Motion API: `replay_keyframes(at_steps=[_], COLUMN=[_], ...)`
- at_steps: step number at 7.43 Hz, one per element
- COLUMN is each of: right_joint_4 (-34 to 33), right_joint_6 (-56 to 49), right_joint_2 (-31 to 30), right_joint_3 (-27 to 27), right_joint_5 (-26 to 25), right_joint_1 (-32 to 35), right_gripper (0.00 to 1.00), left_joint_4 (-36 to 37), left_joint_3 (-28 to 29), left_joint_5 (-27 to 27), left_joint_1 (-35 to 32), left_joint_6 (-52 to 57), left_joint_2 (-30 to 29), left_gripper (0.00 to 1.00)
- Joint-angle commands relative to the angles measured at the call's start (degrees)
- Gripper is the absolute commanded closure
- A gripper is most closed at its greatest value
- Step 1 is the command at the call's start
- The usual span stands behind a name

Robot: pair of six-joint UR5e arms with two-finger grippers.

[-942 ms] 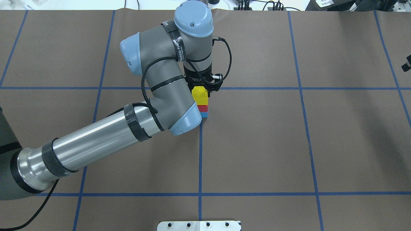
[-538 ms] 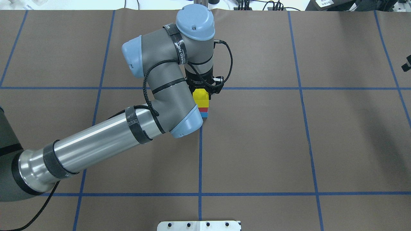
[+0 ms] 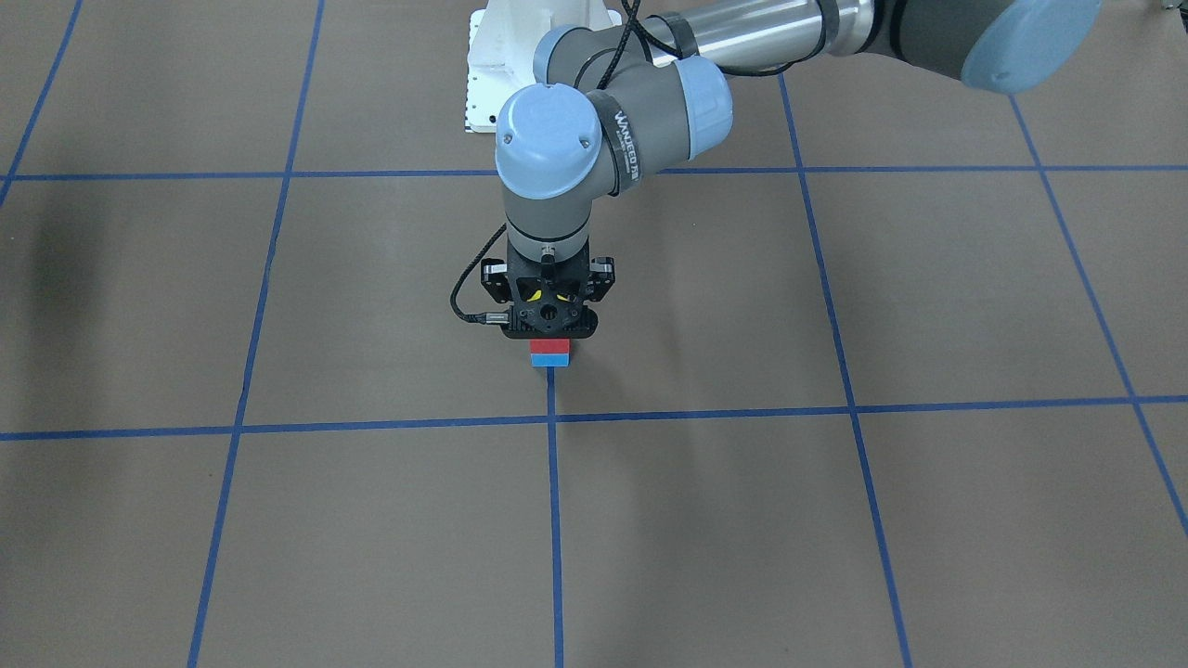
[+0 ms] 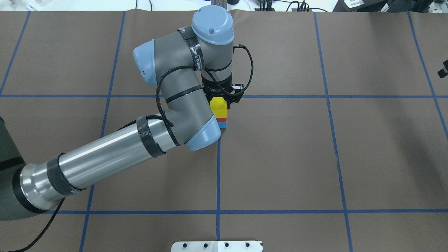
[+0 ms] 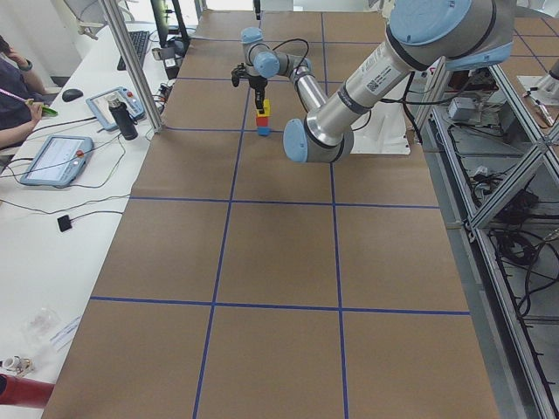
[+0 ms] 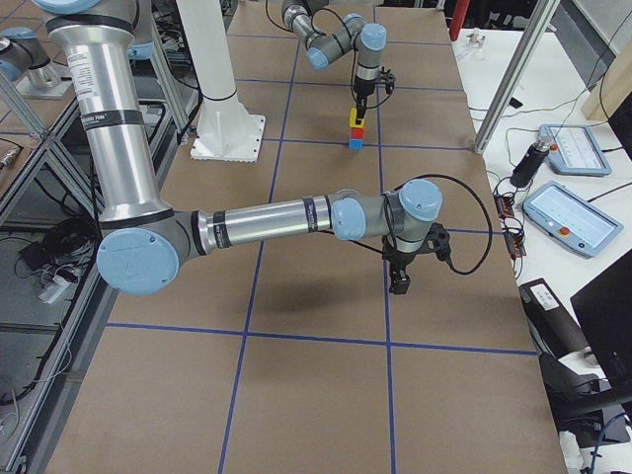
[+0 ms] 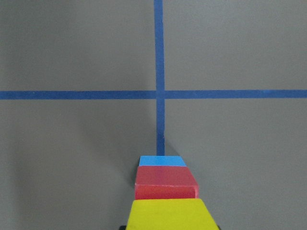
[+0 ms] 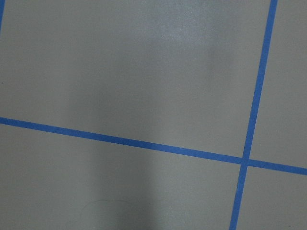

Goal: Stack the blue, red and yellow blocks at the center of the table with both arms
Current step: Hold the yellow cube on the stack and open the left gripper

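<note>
Left gripper (image 3: 550, 325) on the 3-block stack
Your left gripper is closed on the yellow block (image 4: 218, 107), atop red block (image 3: 549, 346) and blue block (image 3: 549, 359), near the worktop's (image 4: 280, 157) tape cross (image 7: 159, 94). The right gripper (image 6: 399, 280) hangs well apart; you cannot tell its state.

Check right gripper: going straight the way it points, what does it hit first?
The right gripper points down; likely bare brown table paper, near a blue tape crossing. Its wrist view shows nothing else below.

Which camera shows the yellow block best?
The overhead view: the yellow block shows large, above the red block and blue block. The left wrist view crops it; both side views show it tiny; the front view mostly hides it behind the left arm; the right wrist view misses it.
</note>
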Motion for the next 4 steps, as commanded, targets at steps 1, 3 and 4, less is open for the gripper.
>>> replay_keyframes(at_steps=[1, 3, 4], right_joint_4=[0.00, 0.00, 0.00], right_joint_6=[0.00, 0.00, 0.00], right_joint_2=[0.03, 0.03, 0.03], right_joint_3=[0.00, -0.09, -0.09], right_joint_5=[0.02, -0.07, 0.02], right_joint_1=[0.00, 0.00, 0.00], right_gripper=[0.01, 0.01, 0.01], left_joint_4=[0.00, -0.09, -0.09], left_joint_3=[0.00, 0.09, 0.09], left_joint_5=[0.00, 0.00, 0.00], left_joint_1=[0.00, 0.00, 0.00], left_joint_6=[0.01, 0.01, 0.01], left_joint_2=[0.00, 0.00, 0.00], left_gripper=[1.00, 0.91, 0.84])
